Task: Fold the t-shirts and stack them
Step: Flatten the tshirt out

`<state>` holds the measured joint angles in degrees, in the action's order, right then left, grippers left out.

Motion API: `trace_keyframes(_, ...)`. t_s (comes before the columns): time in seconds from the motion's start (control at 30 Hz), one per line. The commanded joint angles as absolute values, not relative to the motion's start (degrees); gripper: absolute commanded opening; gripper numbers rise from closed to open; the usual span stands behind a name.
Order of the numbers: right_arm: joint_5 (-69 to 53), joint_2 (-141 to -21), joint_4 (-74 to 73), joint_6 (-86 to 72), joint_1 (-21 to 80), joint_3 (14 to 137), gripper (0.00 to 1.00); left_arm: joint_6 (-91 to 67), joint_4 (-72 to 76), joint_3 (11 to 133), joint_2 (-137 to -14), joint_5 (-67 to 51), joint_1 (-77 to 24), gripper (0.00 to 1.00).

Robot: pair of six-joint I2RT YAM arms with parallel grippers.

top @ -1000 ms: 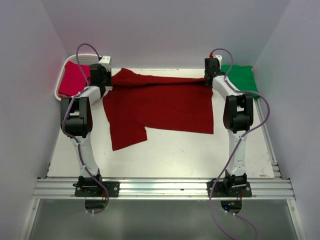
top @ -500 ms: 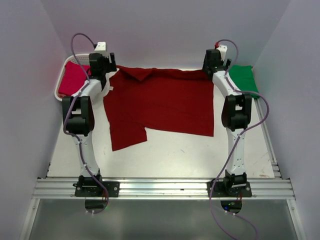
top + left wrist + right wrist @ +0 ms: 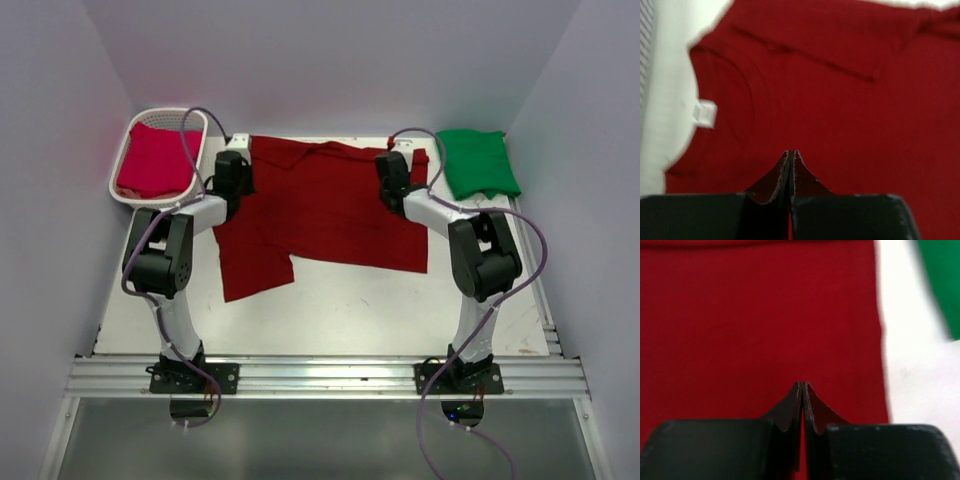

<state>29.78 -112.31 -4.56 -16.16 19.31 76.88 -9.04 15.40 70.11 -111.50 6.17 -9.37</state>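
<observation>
The table [image 3: 350, 300] carries the dark maroon t-shirt [image 3: 330, 215], spread flat from the centre to the far edge. One flap of it reaches nearest, toward the left side. The left tool [image 3: 791, 152] is over the left part of the shirt, its fingers pressed together, near a white label [image 3: 705, 114]. The right tool [image 3: 802, 385] is over the right part of the shirt, near its right hem, fingers also together. Neither tool pinches cloth. The folded green t-shirt [image 3: 478, 163] lies at the far right corner. The crimson t-shirt [image 3: 155, 162] lies in the white basket [image 3: 122, 160] at the far left corner.
</observation>
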Motion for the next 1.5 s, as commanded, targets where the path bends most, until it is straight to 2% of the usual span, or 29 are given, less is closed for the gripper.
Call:
trace_keyframes(0.0,28.12,-106.70,-3.41,-20.73,21.97,73.75,0.00,-11.07,15.48,63.90,-108.01,9.50,-11.95,0.00)
trace_keyframes(0.1,26.90,-106.35,-4.13,-21.18,22.32,71.03,0.00,-13.09,11.09,66.00,-108.89,7.39,-12.39,0.00)
trace_keyframes(0.13,26.98,-106.35,-5.87,-21.62,22.41,70.93,0.00,-14.31,4.55,70.18,-109.59,7.73,-12.74,0.00)
trace_keyframes(0.23,26.80,-105.82,-6.86,-21.27,22.41,69.53,0.00,-15.90,-1.82,74.00,-112.23,6.59,-13.18,0.00)
trace_keyframes(0.5,23.39,-106.79,-8.87,-22.50,22.59,67.42,0.00,-20.73,-8.17,73.31,-114.44,6.77,-13.27,0.00)
trace_keyframes(0.77,21.01,-99.24,-11.16,-23.64,23.12,57.75,0.00,-25.31,-16.43,64.08,-108.21,6.50,-15.03,0.00)
trace_keyframes(1.03,17.41,-91.24,-24.07,-26.98,24.17,52.48,0.00,-30.05,-22.59,51.43,-97.66,2.90,-19.94,0.00)
trace_keyframes(1.2,16.08,-81.60,-32.76,-30.05,27.41,48.09,0.00,-32.95,-23.99,42.03,-86.94,0.45,-25.66,0.00)
trace_keyframes(1.47,14.59,-66.37,-43.41,-37.35,31.02,41.75,0.00,-36.91,-30.06,36.39,-75.60,0.26,-31.11,0.00)
